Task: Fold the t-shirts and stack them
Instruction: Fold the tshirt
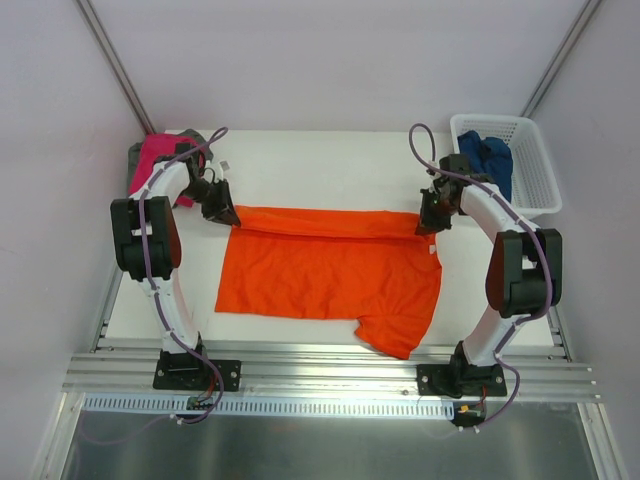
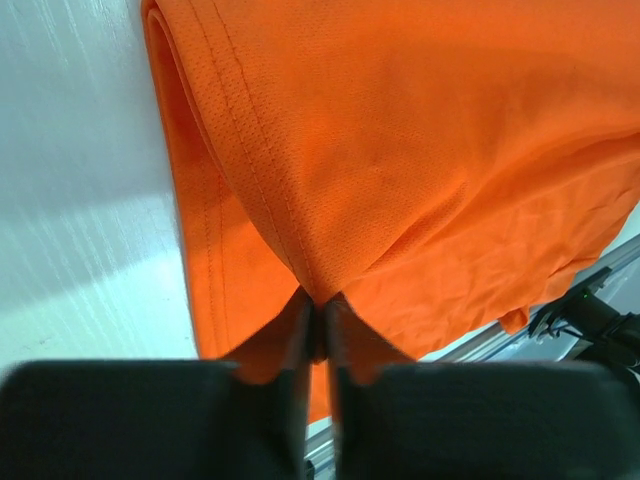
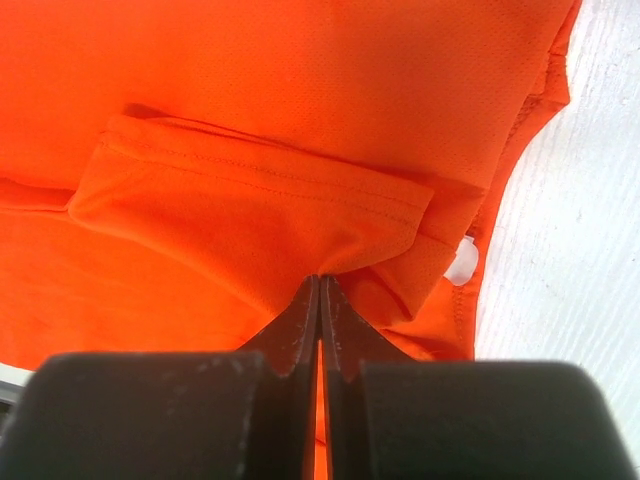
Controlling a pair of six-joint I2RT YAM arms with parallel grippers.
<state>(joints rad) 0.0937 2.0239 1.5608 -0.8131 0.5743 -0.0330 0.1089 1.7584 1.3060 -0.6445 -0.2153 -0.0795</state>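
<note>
The orange t-shirt (image 1: 330, 272) lies spread on the white table, its far edge folded over toward me. My left gripper (image 1: 226, 214) is shut on the far left corner of the orange t-shirt (image 2: 400, 150). My right gripper (image 1: 428, 224) is shut on the far right corner, at a folded sleeve hem (image 3: 260, 200). The magenta pink t-shirt (image 1: 160, 160) lies on the grey t-shirt (image 1: 135, 160) at the table's far left corner. The dark blue t-shirt (image 1: 487, 158) sits in the basket.
A white lattice basket (image 1: 530, 170) stands at the far right of the table. The metal rail (image 1: 330, 370) with both arm bases runs along the near edge. Walls close in on the left, right and far sides.
</note>
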